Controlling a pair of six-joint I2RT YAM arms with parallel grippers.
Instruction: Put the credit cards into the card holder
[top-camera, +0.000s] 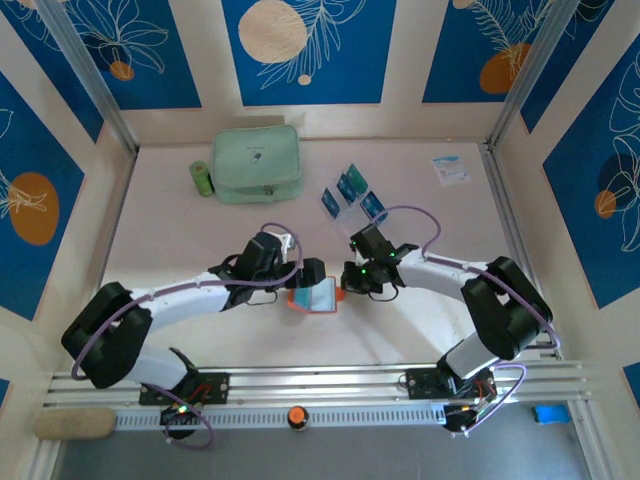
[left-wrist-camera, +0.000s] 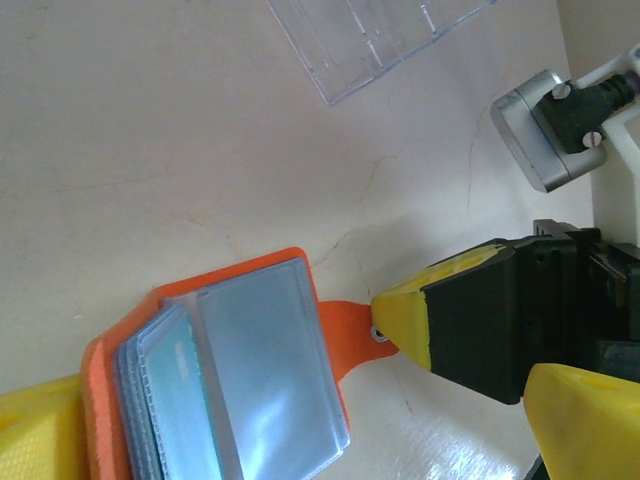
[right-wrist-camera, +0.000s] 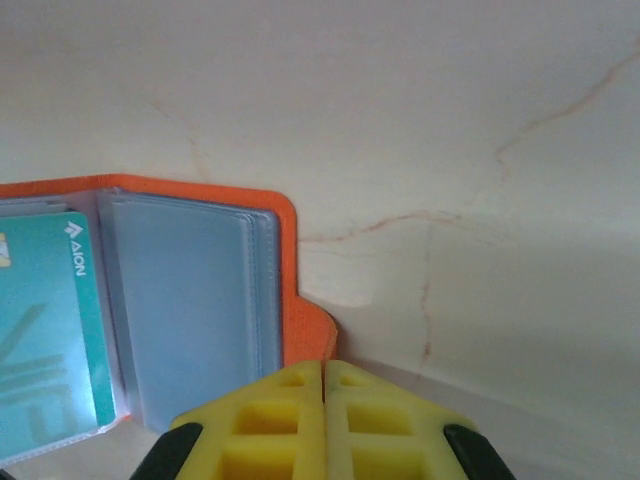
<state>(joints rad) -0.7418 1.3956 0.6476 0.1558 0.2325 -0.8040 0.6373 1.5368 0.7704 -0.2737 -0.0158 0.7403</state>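
Pale table (top-camera: 180, 230), right hand (right-wrist-camera: 323, 370) pinching card holder (right-wrist-camera: 190, 300)

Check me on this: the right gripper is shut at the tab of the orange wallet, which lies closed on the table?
Not closed: the right wrist view shows the orange wallet lying open, clear sleeves and a teal card exposed. The rest holds.
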